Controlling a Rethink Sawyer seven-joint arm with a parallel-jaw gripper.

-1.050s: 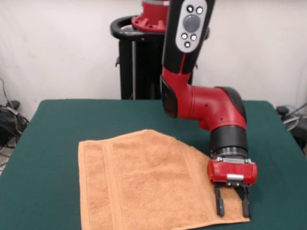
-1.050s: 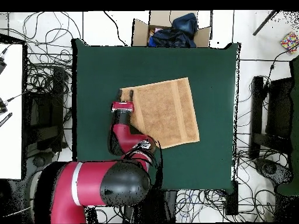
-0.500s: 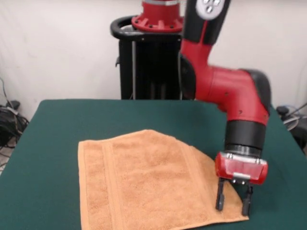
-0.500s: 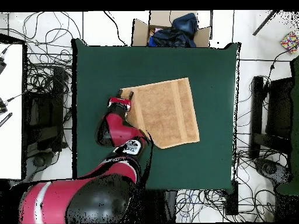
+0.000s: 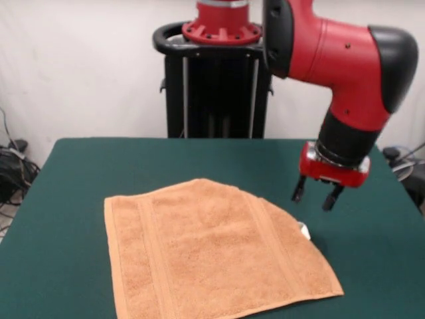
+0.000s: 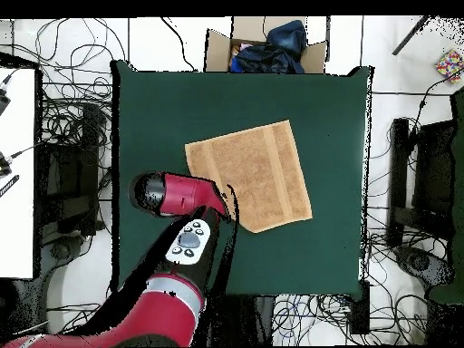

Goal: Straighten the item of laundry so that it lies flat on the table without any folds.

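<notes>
The item of laundry (image 5: 212,256), an orange-tan towel with woven border bands, lies spread out on the dark green table (image 5: 80,166), with its near edge at the bottom of the front view. A small white tag (image 5: 304,230) sticks out at its right edge. My gripper (image 5: 311,201) hangs open and empty above the table, just beyond the towel's right side, touching nothing. In the overhead view the towel (image 6: 252,172) lies as a tilted square near the middle of the table (image 6: 308,100). The red arm (image 6: 181,193) hides the gripper and part of the towel's edge beside it.
An open cardboard box (image 6: 263,43) holding dark cloth sits on the floor past the table's top edge in the overhead view. Cables (image 6: 72,118) and black stands (image 6: 421,181) lie around the table's sides.
My gripper has lifted off the towel's near right corner and moved up and away from it. The arm has swung upward. The towel has stayed spread out, shifting only slightly.
</notes>
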